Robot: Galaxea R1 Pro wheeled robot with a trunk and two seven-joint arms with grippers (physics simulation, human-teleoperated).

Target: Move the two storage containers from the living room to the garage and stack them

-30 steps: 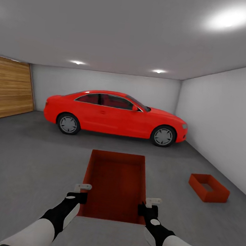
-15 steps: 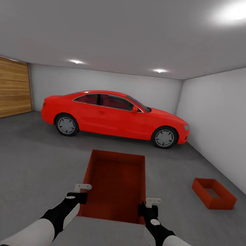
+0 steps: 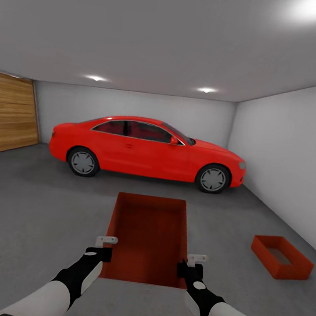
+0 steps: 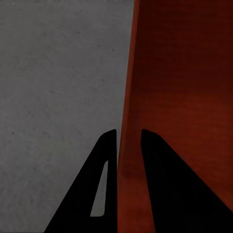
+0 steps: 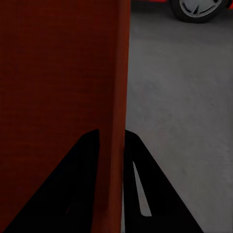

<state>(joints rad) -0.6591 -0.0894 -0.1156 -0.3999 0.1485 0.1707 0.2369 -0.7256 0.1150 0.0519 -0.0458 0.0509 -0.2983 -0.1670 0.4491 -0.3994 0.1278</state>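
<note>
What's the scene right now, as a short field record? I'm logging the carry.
room: garage, grey floor, red car ahead
held container: carried in front, one side wall in each gripper
left gripper: shut on its left wall
right gripper: shut on its right wall
other container: on the floor, ahead right, near the wall
stacked: not yet

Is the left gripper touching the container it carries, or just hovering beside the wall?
Touching. In the left wrist view the left gripper has one finger on each side of the carried container wall, pressed against it with no gap.
</note>
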